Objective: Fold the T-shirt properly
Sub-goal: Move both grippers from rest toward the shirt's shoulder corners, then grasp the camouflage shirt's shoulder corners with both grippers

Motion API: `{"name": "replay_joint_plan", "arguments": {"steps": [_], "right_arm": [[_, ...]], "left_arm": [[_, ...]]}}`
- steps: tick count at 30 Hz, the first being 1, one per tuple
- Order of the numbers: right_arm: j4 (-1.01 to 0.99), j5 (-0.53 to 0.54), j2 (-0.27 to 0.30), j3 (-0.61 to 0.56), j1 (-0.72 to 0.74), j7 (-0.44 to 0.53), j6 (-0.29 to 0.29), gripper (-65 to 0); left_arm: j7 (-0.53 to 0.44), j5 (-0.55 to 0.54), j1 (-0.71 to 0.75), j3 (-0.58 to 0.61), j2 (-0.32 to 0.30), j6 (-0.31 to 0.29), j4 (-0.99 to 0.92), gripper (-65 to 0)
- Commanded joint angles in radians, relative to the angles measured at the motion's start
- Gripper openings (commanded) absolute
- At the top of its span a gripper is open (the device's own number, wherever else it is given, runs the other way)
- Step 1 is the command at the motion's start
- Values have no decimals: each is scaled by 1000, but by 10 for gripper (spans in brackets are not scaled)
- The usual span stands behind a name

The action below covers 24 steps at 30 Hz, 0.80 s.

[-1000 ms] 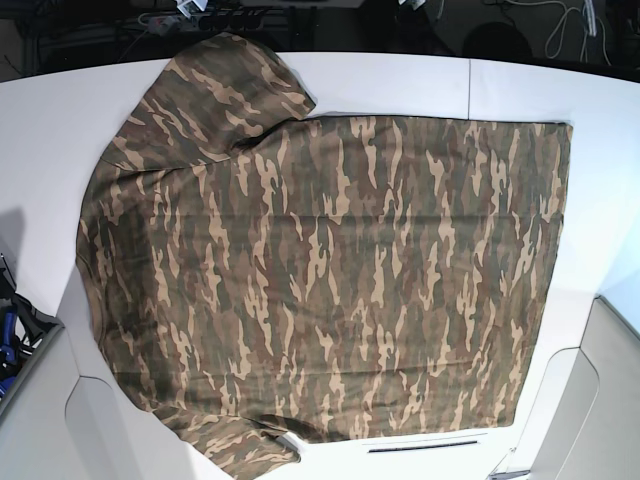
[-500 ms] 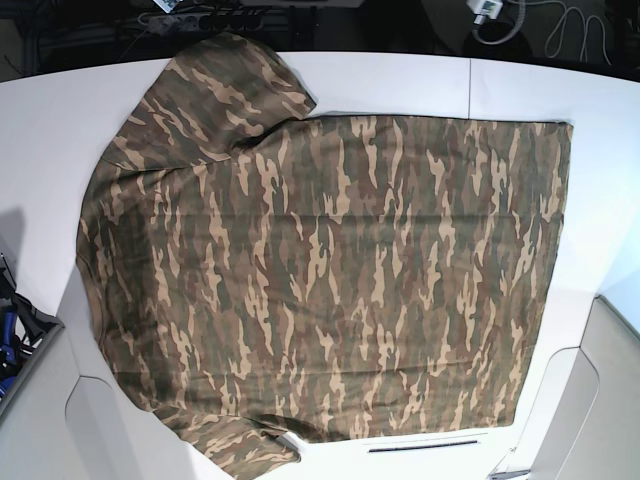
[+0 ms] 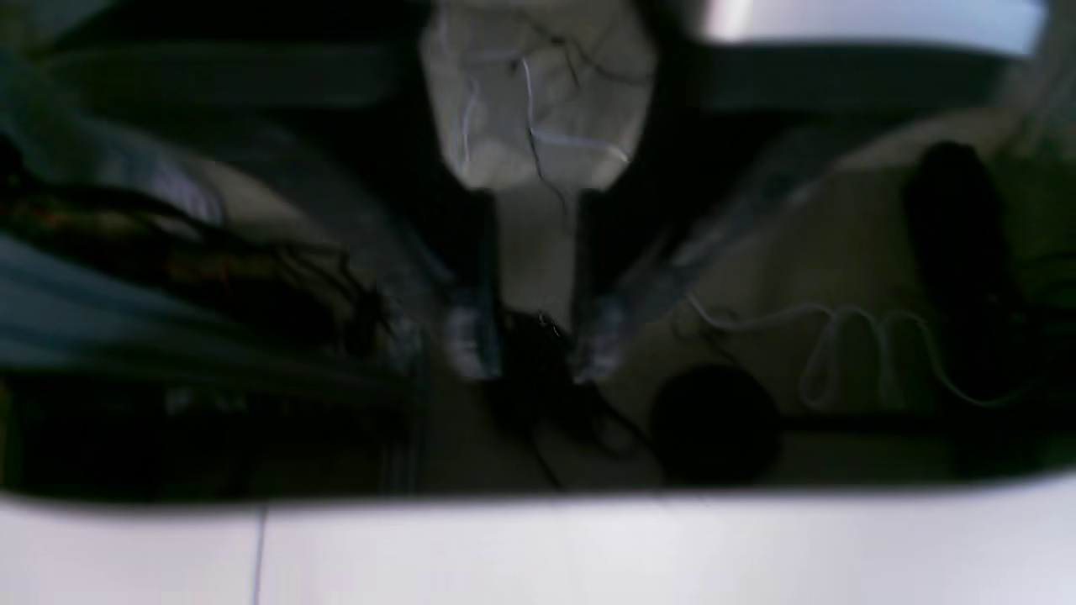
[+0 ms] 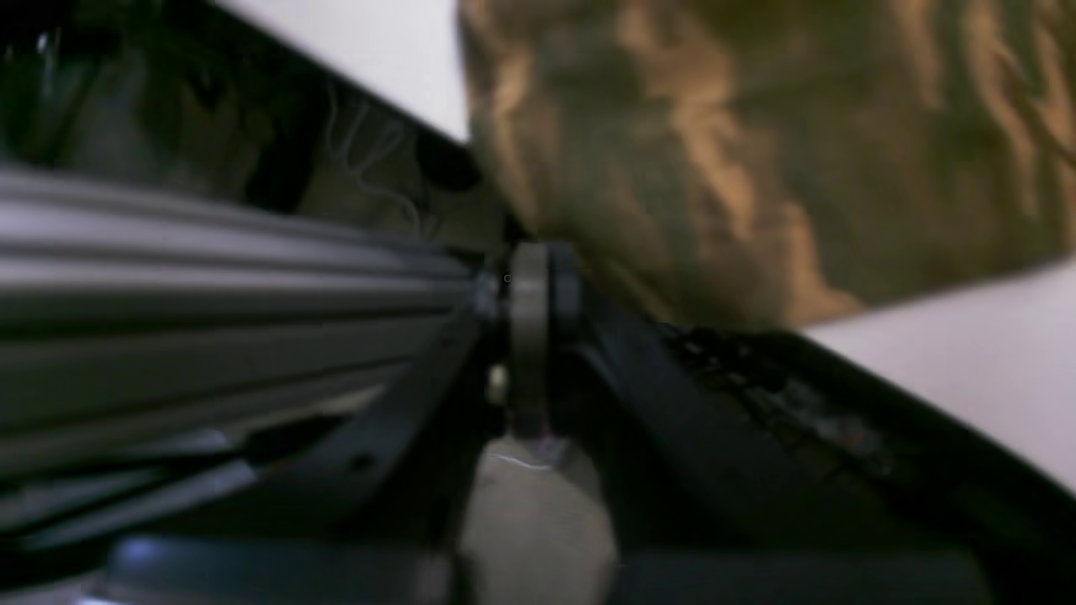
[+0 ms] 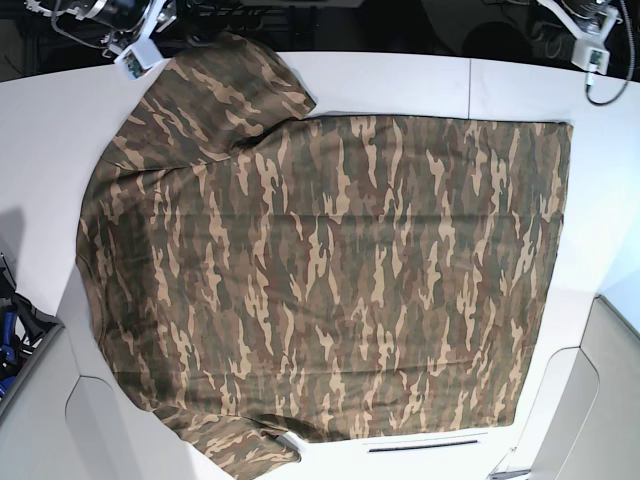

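Observation:
The camouflage T-shirt [image 5: 320,260] lies spread flat on the white table [image 5: 400,80], hem to the right and sleeves at the upper left and lower left. My right gripper [image 5: 133,60] hovers at the table's far edge just beside the upper sleeve. In the right wrist view its jaws [image 4: 530,265] are pressed together, with shirt fabric [image 4: 756,151] just beyond them. My left gripper [image 5: 592,50] is at the far right corner, off the shirt. In the left wrist view [image 3: 535,349] it is blurred, with a narrow gap between the fingers and nothing held.
Cables and dark gear [image 3: 841,353] lie on the floor beyond the table's far edge [image 3: 588,546]. A blue and black object [image 5: 10,330] sits at the left edge. Grey panels flank the near corners [image 5: 600,400].
Both arms have come into the base view at the top edge, one by the upper sleeve and one at the far right corner. The shirt has not moved.

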Motion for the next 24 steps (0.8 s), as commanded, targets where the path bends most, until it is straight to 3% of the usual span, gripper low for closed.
{"name": "replay_joint_plan", "arguments": {"steps": [1,6,9,13,24], "right_arm": [[21,53,-2,44,5,-9,2,-572],[19,127,-38,219,46,-73,1,-410],[11,114,-38,280,67,-73,-56,-361],[-8,70,-39,298,94,-74,-121,-280],[-202,100,-39,287,192,-74,-109,-268]], "left_arm": [[-11,-26,12,-29,-6,-4,24,-396],[-18,-63,-11,-107,-10,-4,45,-310],[-18,-64,-27,-111,-45,-3,45,-264],[-18,-66,-58,-111,-103,3,43,-258],[-18,-111,-202,-111,-237,9,-135,-251]]}}
